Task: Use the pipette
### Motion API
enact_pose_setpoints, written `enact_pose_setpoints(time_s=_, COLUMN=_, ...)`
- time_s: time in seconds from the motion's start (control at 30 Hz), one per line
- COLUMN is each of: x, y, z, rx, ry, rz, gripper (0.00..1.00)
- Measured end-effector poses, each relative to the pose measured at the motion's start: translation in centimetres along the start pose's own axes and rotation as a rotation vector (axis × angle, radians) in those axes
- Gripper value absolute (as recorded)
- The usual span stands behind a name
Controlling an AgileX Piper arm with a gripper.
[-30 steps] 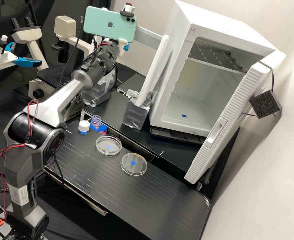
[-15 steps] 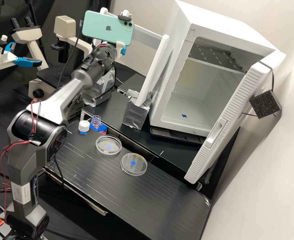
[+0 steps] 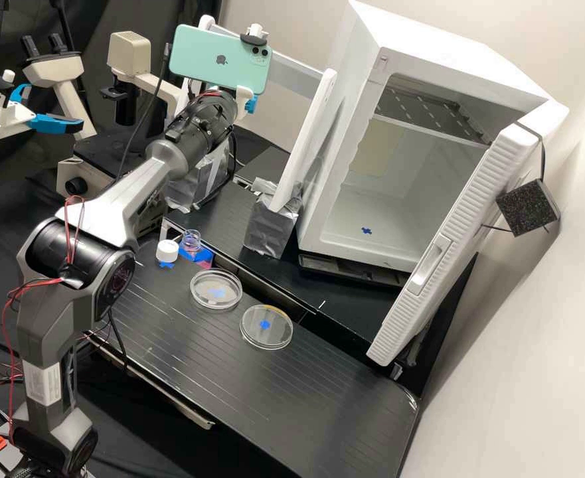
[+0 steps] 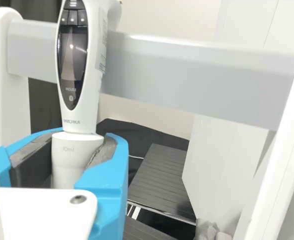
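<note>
The gripper [image 3: 251, 104] is high over the bench's far side, beside the white rack and partly behind the arm's phone. In the wrist view the gripper [image 4: 78, 150] has its blue fingers closed around the lower barrel of a white pipette [image 4: 93, 75], dark pads against both sides. The pipette stands nearly upright in front of the rack's grey crossbar [image 4: 187, 75]; whether it still touches the bar I cannot tell. On the bench are an open clear bottle [image 3: 191, 240], a white cap [image 3: 167, 250] and two clear dishes, one [image 3: 216, 289] nearer the bottle than the other [image 3: 266, 327].
The rack's near white post [image 3: 305, 139] rises from a foil-wrapped block [image 3: 270, 224]. Right of it stands a white incubator [image 3: 332, 199] with its door [image 3: 438, 265] open. A microscope [image 3: 83, 156] is at the back left, near another blue-fingered gripper.
The arm's wrist and phone have come down a little, shifting slightly left and then back right. The rack's far post top has come into sight above the phone. Bottle, cap and dishes stay put.
</note>
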Motion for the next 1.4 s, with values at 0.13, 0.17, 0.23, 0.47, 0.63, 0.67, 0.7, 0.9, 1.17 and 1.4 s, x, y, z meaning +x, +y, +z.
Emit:
enact_pose_setpoints(time_s=0.13, x=0.2, y=-0.1, z=0.2, rx=0.001, ry=-0.004, rz=-0.005, gripper=0.0)
enact_pose_setpoints(time_s=0.17, x=0.2, y=-0.1, z=0.2, rx=0.001, ry=-0.004, rz=-0.005, gripper=0.0)
enact_pose_setpoints(time_s=0.23, x=0.3, y=-0.1, z=0.2, rx=0.002, ry=-0.004, rz=-0.005, gripper=0.0)
enact_pose_setpoints(time_s=0.47, x=0.5, y=-0.3, z=0.5, rx=0.005, ry=-0.01, rz=-0.013, gripper=1.0)
enact_pose_setpoints(time_s=0.63, x=0.6, y=-0.4, z=0.6, rx=-0.001, ry=-0.023, rz=-0.014, gripper=1.0)
enact_pose_setpoints(time_s=0.67, x=0.6, y=-0.4, z=0.7, rx=-0.002, ry=-0.026, rz=-0.013, gripper=1.0)
enact_pose_setpoints(time_s=0.7, x=0.6, y=-0.4, z=0.7, rx=-0.004, ry=-0.031, rz=-0.012, gripper=1.0)
enact_pose_setpoints(time_s=0.9, x=0.9, y=-0.5, z=0.9, rx=0.004, ry=-0.029, rz=0.037, gripper=1.0)
enact_pose_setpoints(time_s=1.17, x=1.2, y=-1.0, z=1.8, rx=0.014, ry=-0.042, rz=0.077, gripper=1.0)
enact_pose_setpoints(time_s=1.4, x=-1.5, y=-2.4, z=2.4, rx=0.045, ry=0.019, rz=0.149, gripper=1.0)
